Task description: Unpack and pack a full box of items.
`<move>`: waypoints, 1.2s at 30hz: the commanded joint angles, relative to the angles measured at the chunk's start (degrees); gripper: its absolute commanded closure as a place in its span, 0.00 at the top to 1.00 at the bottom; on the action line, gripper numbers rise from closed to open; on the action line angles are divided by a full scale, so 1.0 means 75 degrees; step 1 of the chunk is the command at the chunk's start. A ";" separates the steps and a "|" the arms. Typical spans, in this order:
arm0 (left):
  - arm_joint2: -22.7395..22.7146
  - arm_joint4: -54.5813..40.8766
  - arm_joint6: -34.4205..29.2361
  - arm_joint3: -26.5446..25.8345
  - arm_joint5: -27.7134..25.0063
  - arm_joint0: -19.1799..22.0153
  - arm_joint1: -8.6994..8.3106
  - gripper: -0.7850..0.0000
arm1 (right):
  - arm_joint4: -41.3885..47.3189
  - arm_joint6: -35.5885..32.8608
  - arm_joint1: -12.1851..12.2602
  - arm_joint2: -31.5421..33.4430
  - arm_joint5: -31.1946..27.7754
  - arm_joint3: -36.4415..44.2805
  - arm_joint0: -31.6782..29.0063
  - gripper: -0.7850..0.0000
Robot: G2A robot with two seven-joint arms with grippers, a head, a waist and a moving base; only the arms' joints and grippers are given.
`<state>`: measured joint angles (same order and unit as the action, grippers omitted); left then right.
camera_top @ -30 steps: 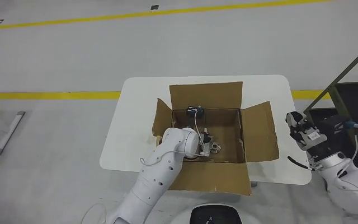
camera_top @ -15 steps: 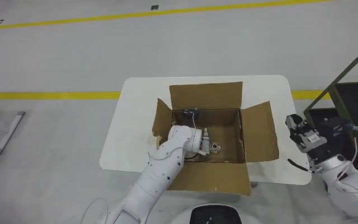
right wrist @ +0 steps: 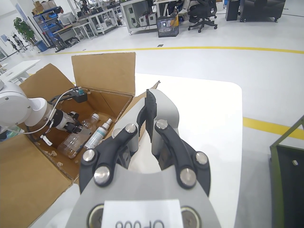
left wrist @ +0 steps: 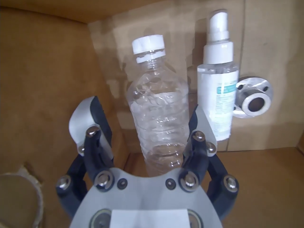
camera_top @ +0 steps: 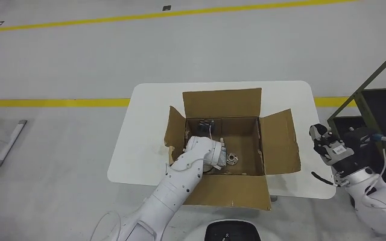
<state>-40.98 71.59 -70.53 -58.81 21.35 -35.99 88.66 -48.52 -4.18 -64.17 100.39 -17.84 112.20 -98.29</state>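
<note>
White table (camera_top: 151, 120), rounded corners, on grey floor; yellow floor line (camera_top: 60, 102) passes behind it. Green-framed dark bin (camera_top: 368, 108) stands near the table's right end.

Hall was bright w/ even overhead light, soft shadows. Inside box (left wrist: 47, 72) dimmer; glare on flange (left wrist: 253, 97) & bottle (left wrist: 158, 110). Wrist views bowed at edges.

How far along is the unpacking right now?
Done: nothing looks unpacked; the water bottle, spray bottle and metal flange lie in the box. In hand: the left gripper, open, straddles the water bottle. Left: grasping it, then lifting everything out. The right gripper is shut, aside.
</note>
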 commanded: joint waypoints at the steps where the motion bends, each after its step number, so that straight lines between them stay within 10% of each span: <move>1: 0.0050 0.0091 0.0029 0.0159 -0.0010 0.0039 0.0045 0.77 | -0.0035 0.0016 -0.0003 0.0005 -0.0017 0.0016 -0.0007 0.00; 22: -0.0001 -0.0173 0.0221 0.1411 -0.0083 0.0393 0.0513 0.40 | -0.0021 -0.0100 -0.0034 0.0112 -0.0022 -0.0005 0.0040 0.00; 24: -0.0016 -0.0164 0.0241 0.1481 -0.0082 0.0416 0.0543 0.18 | 0.0008 -0.0113 -0.0039 0.0102 -0.0022 -0.0015 0.0053 0.00; 26: -0.0043 -0.0180 0.0268 0.1531 -0.0093 0.0433 0.0570 0.00 | 0.0125 -0.0140 -0.0045 0.0088 -0.0025 -0.0033 0.0067 0.14; 36: -0.0277 0.0047 0.0386 0.0985 -0.0265 0.0368 0.0559 0.00 | 0.1979 -0.1167 -0.0063 0.0020 -0.0148 -0.0537 0.0298 0.40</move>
<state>-43.15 70.73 -67.72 -50.47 19.60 -32.99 92.98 -35.65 -11.27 -64.65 100.76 -19.02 108.80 -96.44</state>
